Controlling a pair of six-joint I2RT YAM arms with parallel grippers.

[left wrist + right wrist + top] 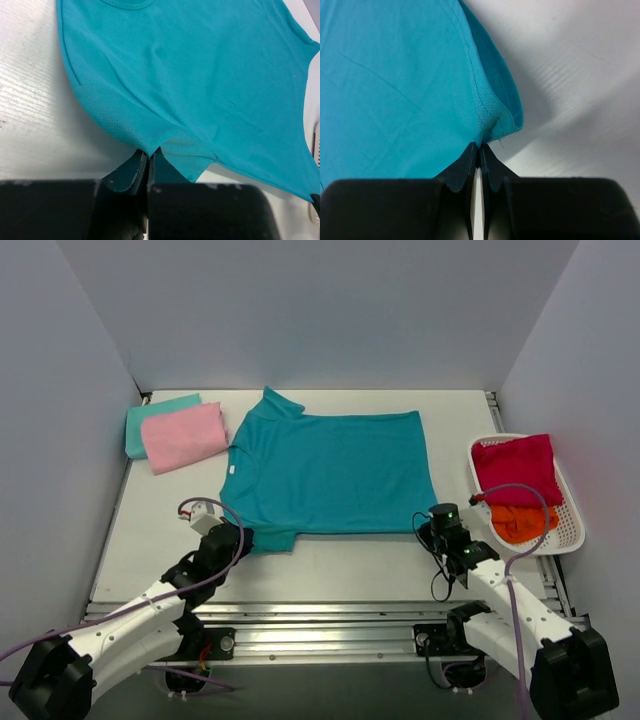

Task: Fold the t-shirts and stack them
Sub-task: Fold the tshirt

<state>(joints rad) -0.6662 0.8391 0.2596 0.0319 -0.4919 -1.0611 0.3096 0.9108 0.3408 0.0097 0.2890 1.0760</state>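
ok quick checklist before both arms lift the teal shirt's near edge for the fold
1. Left gripper shut on the teal shirt at its near sleeve: ok.
2. Right gripper shut on the near hem corner: ok.
3. Each pinch takes both cloth layers: cannot tell.
4. Shirt body spread flat on the table: ok.
5. Pink shirt, folded on the aqua shirt, clear of the collar: cannot tell, they lie very close.
6. Basket with the crimson shirt and orange shirt apart from the teal hem: ok.
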